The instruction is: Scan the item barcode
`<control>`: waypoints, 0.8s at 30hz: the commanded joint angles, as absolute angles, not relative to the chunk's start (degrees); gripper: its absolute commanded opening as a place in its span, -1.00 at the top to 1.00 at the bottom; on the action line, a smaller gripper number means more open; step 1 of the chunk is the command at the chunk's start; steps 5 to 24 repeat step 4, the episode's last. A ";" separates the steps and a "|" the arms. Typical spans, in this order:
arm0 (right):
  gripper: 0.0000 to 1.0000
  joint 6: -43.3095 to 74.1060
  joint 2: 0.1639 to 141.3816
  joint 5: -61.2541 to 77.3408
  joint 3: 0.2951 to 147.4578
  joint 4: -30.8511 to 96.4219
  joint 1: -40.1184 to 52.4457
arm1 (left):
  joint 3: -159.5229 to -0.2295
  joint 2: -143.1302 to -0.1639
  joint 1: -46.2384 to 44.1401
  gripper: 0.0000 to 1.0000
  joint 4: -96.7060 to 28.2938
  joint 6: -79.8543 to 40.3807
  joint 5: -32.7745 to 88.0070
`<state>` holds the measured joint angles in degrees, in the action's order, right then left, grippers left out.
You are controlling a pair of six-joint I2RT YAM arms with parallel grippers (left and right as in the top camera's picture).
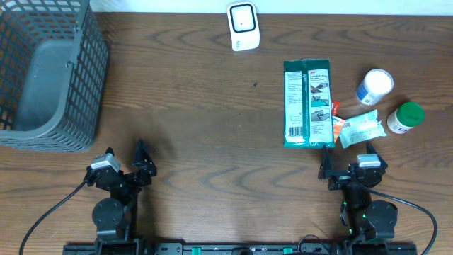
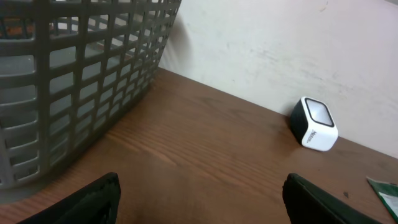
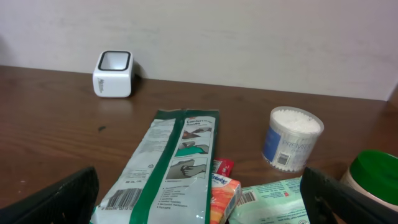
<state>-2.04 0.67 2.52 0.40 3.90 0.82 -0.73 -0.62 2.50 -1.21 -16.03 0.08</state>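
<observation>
From above, the flat, shiny green pack (image 1: 307,103) lies long-ways, pointing away from the right claw (image 1: 347,157). That claw sits wide open just below the pack. The left claw (image 1: 124,151), also wide, is well apart to the pack's left.

Left wrist: the boxy white scanner (image 2: 314,124) stands left of the pack's corner.

Right wrist: the pack's barcode (image 3: 122,198) end is nearest.

A dark brown wood-grain table (image 1: 205,127) fills the scene, its grain running in long wavy bands from side to side. Behind the table's far edge rises a plain off-white wall (image 2: 267,43), faintly scuffed and mottled. Soft, even light falls on the table, leaving a dull sheen on its top and weak shadows along that far edge
</observation>
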 commanded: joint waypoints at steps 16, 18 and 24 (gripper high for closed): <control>-0.98 -1.32 0.38 1.96 0.32 4.12 1.17 | -0.23 -0.23 2.33 -0.69 -4.21 -14.85 -0.69; -0.98 -1.32 0.38 1.96 0.32 4.12 1.17 | -0.23 -0.23 2.33 -0.69 -4.21 -14.85 -0.69; -0.98 -1.32 0.38 1.96 0.32 4.12 1.17 | -0.23 -0.23 2.33 -0.69 -4.21 -14.85 -0.69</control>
